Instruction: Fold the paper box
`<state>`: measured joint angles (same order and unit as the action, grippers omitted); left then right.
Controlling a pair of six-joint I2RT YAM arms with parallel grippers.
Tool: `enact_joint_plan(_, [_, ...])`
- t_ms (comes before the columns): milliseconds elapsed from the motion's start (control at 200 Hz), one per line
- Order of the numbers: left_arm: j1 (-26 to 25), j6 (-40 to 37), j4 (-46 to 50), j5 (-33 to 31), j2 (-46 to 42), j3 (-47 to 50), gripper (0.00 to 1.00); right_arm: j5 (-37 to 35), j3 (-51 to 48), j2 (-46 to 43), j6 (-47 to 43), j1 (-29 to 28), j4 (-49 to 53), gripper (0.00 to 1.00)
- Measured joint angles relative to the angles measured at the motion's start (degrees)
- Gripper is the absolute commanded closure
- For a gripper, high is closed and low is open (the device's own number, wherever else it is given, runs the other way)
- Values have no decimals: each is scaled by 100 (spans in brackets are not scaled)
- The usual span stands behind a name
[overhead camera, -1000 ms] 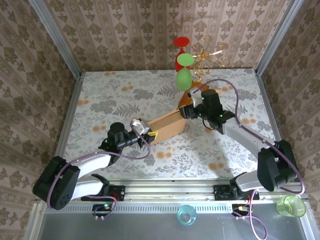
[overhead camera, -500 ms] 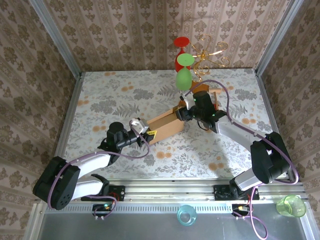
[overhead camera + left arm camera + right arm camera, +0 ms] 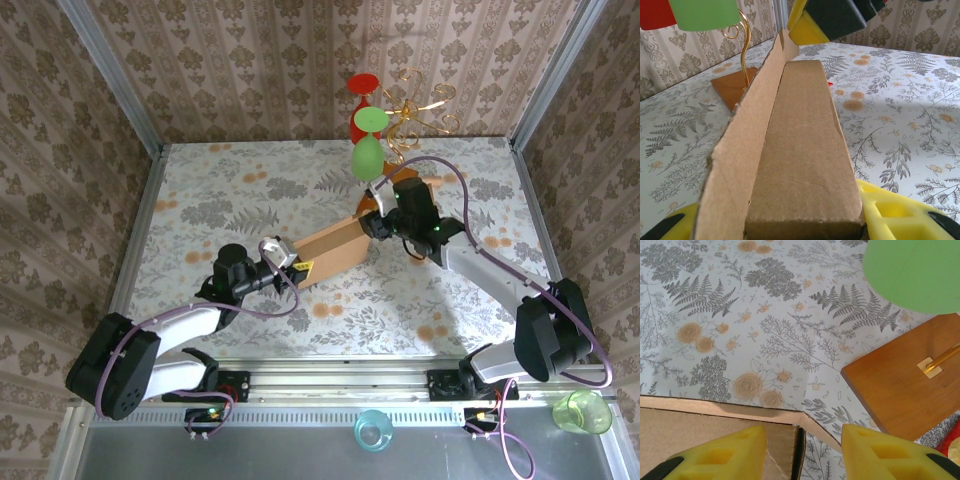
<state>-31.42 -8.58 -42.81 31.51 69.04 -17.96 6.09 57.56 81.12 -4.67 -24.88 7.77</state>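
Paper box: the plain light-brown cardboard paper box [image 3: 330,250] lies as a long, narrow shape, diagonally in the middle of the floral-patterned desk [image 3: 220,190], between the two arms.

Left claw: the left claw [image 3: 288,266] is closed on the near left end of the paper box. In the left wrist view its yellow fingers [image 3: 890,212] sit against both sides of this end. I judge that it holds there as an anchor, so that the box does not slide when the other arm pushes.

Long flap: one long cardboard flap [image 3: 745,135] stands upright along the left side of the box body and is not yet folded over.

Right claw: the right claw [image 3: 802,440] is open, with its fingers well apart, and it hangs over the far right end of the box. The cardboard corner lies below the gap. I cannot tell if a finger touches it.

Wooden base: a reddish-brown square wooden base [image 3: 900,370] with a thin gold stem stands just beside this far end, and a flat green shape [image 3: 915,275] hangs above it.

Step in hand: probably closing the far end, since the claw is open right there.

Risk: the stand is near, so a wide move of the right arm can hit it.
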Motion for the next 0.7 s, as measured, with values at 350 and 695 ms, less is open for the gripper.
enact_joint_plan(350, [13,-66,13,22,57,-2,60,772,1058,555,-660,514,1357,62])
enact_joint_plan(695, [90,-66,13,109,111,-2,61,925,1576,1003,-1217,520,2212,71])
